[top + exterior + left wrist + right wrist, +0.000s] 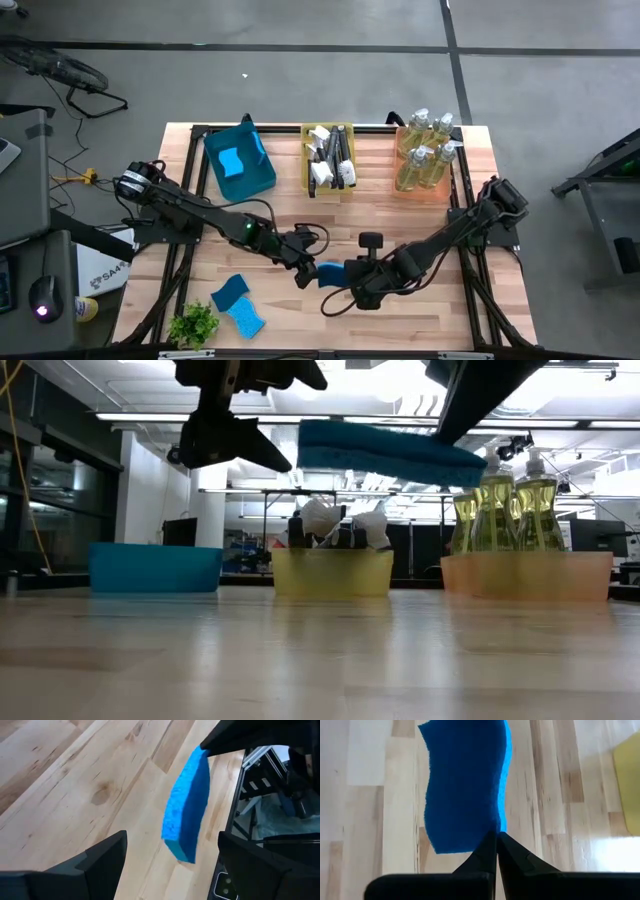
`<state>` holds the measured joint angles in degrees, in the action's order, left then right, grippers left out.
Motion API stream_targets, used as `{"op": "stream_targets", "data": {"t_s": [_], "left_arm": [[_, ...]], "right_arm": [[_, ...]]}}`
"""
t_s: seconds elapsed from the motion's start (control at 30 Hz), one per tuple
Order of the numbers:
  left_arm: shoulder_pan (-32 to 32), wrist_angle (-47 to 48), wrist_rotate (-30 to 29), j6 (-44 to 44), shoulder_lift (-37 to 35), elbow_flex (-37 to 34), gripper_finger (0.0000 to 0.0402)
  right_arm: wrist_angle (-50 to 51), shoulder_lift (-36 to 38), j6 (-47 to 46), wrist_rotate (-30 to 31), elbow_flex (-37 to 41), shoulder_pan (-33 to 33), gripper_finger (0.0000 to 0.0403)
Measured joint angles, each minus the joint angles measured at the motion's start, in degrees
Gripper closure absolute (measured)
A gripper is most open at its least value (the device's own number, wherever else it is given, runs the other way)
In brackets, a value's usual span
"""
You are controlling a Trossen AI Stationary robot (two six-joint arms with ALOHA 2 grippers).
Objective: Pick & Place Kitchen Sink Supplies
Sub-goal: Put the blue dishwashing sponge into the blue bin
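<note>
Near the middle of the table (400, 215), toward its front edge, the right gripper (340, 273) is holding a blue sponge (329, 272) out toward the left gripper (306, 271), which is sitting just beside it. From above, the sponge is showing only as a small blue patch between the two dark claws. The right wrist view is making the hold plain: the fingers (496, 851) are pressing together on the sponge's (465, 785) near edge, and the wavy-sided slab is sticking out flat over the wood. The left wrist view is showing the same sponge (187, 807) edge-on, lying in the wide gap between that arm's spread fingers (107, 855), with neither one touching it. Only the low view is revealing height: the sponge (385, 452) is hanging well clear of the tabletop.

Along the back edge, the blue bin (240, 160) is holding two sponges, the yellow bin (306, 158) is holding the dish brushes (328, 160), and the orange bin (432, 190) is holding the soap bottles (425, 150). Two more sponges (238, 305) are lying at the front left, just beside the small plant (193, 325).
</note>
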<state>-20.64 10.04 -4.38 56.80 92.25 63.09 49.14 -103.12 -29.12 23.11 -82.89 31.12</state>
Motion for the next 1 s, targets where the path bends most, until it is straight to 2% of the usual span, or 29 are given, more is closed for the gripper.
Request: {"op": "stream_targets", "data": {"t_s": [0.27, 0.53, 0.63, 1.0], "left_arm": [[0.00, -0.26, 0.58, 0.02, 0.00, 0.00, 0.0095], [0.01, -0.68, 0.92, 0.43, 0.00, 0.00, 0.0101], [0.00, -0.74, 0.94, 0.43, 0.00, 0.00, 0.0127], [0.02, -0.74, 0.98, 0.45, 0.00, 0.00, 0.0265]], "right_arm": [[-5.99, 0.69, 3.96, -1.27, 0.00, -1.40, 0.0402], [-5.74, 0.86, 5.22, -1.74, 0.00, -2.70, 0.0402], [-5.55, 0.86, 5.63, -2.06, 0.00, -2.68, 0.0402], [-4.48, 0.88, 4.69, -2.45, 0.28, -2.59, 0.0403]]}}
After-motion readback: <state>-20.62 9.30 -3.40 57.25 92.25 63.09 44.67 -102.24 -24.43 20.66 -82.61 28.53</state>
